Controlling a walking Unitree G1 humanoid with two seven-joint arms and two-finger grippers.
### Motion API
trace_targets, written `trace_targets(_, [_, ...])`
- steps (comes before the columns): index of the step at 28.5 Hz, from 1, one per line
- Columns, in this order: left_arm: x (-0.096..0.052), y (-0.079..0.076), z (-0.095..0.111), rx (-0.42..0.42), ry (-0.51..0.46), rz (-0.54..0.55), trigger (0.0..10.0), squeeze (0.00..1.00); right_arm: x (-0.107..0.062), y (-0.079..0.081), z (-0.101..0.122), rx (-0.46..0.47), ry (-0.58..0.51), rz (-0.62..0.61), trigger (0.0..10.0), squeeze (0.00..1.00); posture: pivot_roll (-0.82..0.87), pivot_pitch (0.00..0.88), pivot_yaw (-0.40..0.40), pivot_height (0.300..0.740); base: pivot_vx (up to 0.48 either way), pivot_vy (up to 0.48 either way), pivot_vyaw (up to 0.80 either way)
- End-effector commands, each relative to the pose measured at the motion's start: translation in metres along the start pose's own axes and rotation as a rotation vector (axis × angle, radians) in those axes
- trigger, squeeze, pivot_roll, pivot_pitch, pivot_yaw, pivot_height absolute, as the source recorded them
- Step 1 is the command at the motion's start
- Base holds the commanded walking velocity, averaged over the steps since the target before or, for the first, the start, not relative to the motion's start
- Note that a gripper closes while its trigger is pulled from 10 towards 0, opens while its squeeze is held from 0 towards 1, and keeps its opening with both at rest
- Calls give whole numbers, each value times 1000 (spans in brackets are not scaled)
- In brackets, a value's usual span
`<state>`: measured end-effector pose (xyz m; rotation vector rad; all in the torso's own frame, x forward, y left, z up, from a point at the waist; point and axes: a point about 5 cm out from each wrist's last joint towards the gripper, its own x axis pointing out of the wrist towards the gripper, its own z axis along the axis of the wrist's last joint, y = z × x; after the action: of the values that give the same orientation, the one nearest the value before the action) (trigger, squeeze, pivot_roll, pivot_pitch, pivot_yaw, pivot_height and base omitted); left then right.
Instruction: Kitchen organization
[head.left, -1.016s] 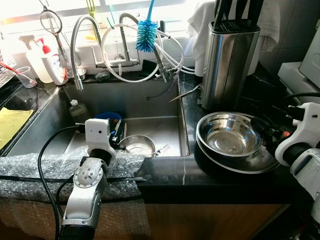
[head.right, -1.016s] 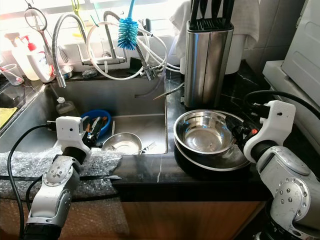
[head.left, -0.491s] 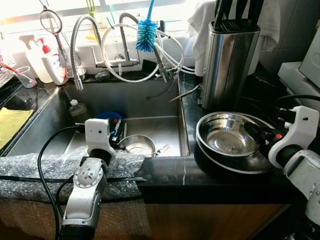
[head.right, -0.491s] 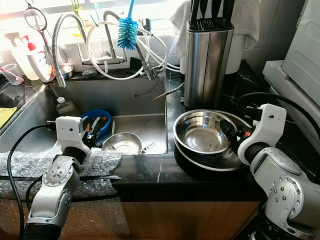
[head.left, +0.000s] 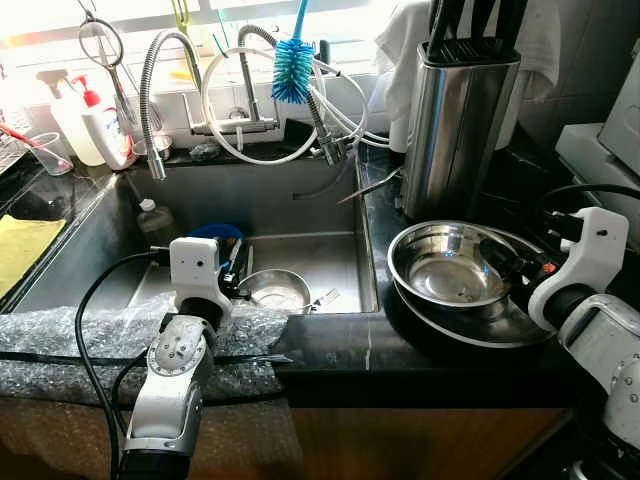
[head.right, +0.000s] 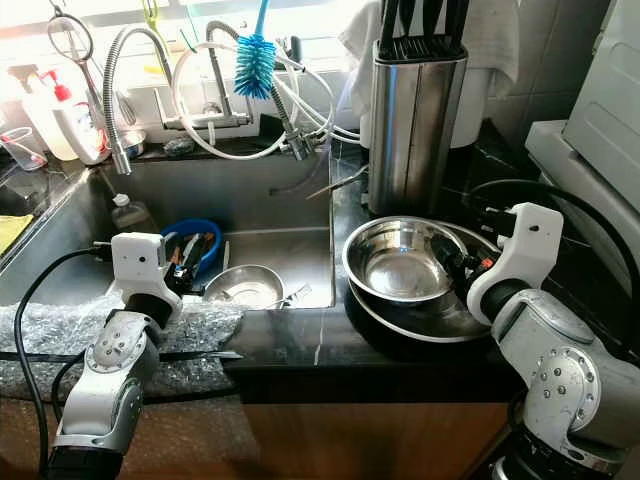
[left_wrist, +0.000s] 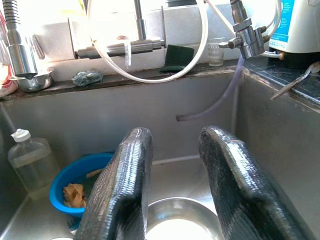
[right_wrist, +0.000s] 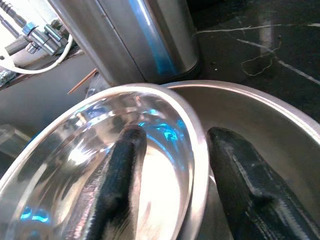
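Observation:
Two steel bowls are nested on the black counter right of the sink, a small bowl (head.left: 445, 268) inside a large bowl (head.left: 470, 335). My right gripper (head.left: 500, 262) reaches in from the right and stands open astride the small bowl's near rim (right_wrist: 192, 145). One finger (right_wrist: 122, 165) is inside the small bowl. The other finger (right_wrist: 235, 170) is outside it, over the large bowl. My left gripper (left_wrist: 172, 137) hangs open over the sink with nothing between its fingers. Below it lies another steel bowl (head.left: 275, 290).
A blue bowl (head.left: 215, 238) with scraps and a clear bottle (head.left: 152, 215) sit in the sink. A tall steel knife block (head.left: 460, 120) stands just behind the nested bowls. A faucet (head.left: 165, 80), hoses and a blue brush (head.left: 293, 70) line the back. Bubble wrap (head.left: 80, 345) covers the sink's front edge.
My right gripper has pushed slightly leftward at the small bowl's rim. The small bowl has slid slightly left. The left arm has not moved.

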<state>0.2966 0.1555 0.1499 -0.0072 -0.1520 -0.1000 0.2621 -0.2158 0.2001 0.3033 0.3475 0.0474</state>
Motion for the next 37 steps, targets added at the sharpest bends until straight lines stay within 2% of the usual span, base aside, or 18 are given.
trace_targets(1, [1, 2, 0, 2, 12, 8, 10000, 0, 3, 7, 3, -4, -4, 34, 78, 0, -146, 0, 78, 740, 0, 0, 0])
trace_targets(18, [3, 2, 0, 3, 10, 0, 10000, 0, 4, 13, 4, 0, -11, 60, 0, 0, -146, 0, 81, 740, 0, 0, 0])
trace_targets(24, [3, 1, 0, 1, 9, 4, 10000, 0, 2, 14, 8, 8, -45, 67, 0, 0, -145, 0, 81, 740, 0, 0, 0])
trace_targets(27, [3, 2, 1, 1, 8, 7, 10000, 0, -1, 20, 21, 16, -106, 102, 0, 0, -148, 0, 84, 740, 0, 0, 0])
trace_targets(28, [4, 2, 1, 0, 7, 7, 10000, 0, -3, 24, 29, 31, -157, 137, 0, 0, -148, 0, 84, 740, 0, 0, 0])
trace_targets(37, [6, 1, 3, -12, -2, 8, 10000, 0, -10, 45, 57, 118, -304, 273, 0, 0, -149, 0, 82, 740, 0, 0, 0])
